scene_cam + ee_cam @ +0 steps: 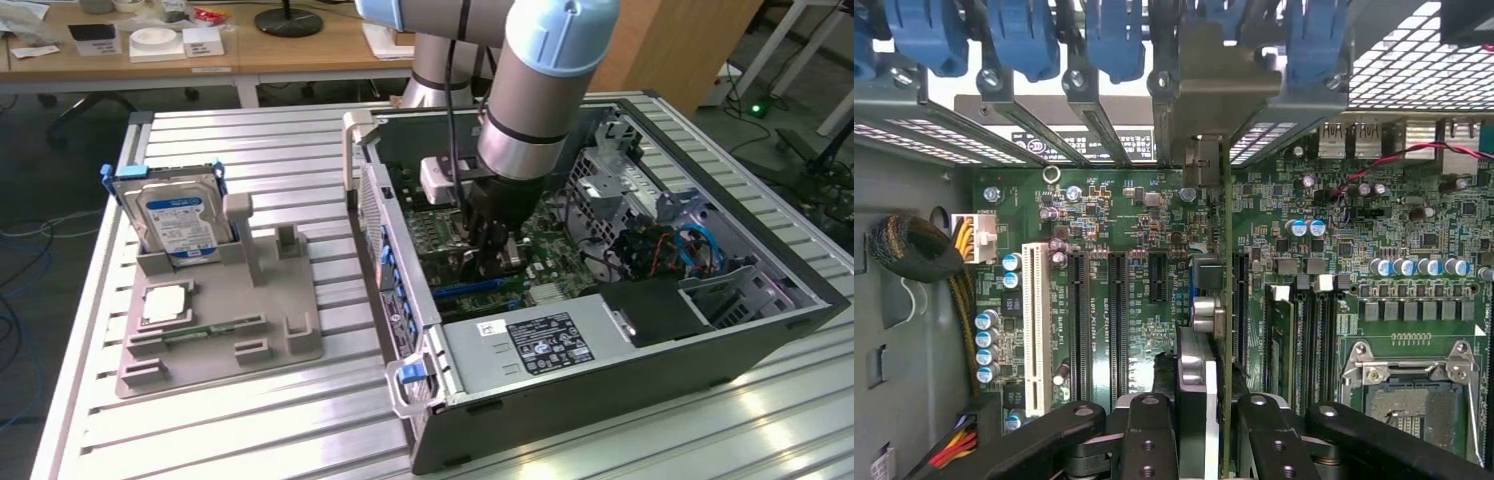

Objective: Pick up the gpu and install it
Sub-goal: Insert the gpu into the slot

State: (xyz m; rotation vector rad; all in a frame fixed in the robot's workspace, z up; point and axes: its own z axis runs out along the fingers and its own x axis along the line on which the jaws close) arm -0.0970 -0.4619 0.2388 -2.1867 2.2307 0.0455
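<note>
The gpu (pixel 1225 300) is edge-on in the wrist view, a thin card standing upright over the green motherboard (pixel 1124 210), its silver bracket (pixel 1199 100) against the case's rear slot openings. My gripper (pixel 1204 425) is shut on the card, with its black fingers (pixel 1147 430) on either side. The card runs along a black expansion slot beside the memory slots; I cannot tell whether its edge sits in the slot. In the exterior view the gripper (pixel 487 250) reaches down into the open computer case (pixel 747 330) with the dark card below it.
A silver hard drive (pixel 180 222) with a blue-white label stands in the grey fixture (pixel 227 310) on the exterior view's left. A power supply (pixel 534 345) fills the case's near corner. Blue slot clips (pixel 1024 40), a braided cable (pixel 914 250) and the CPU socket (pixel 1409 390) surround the card.
</note>
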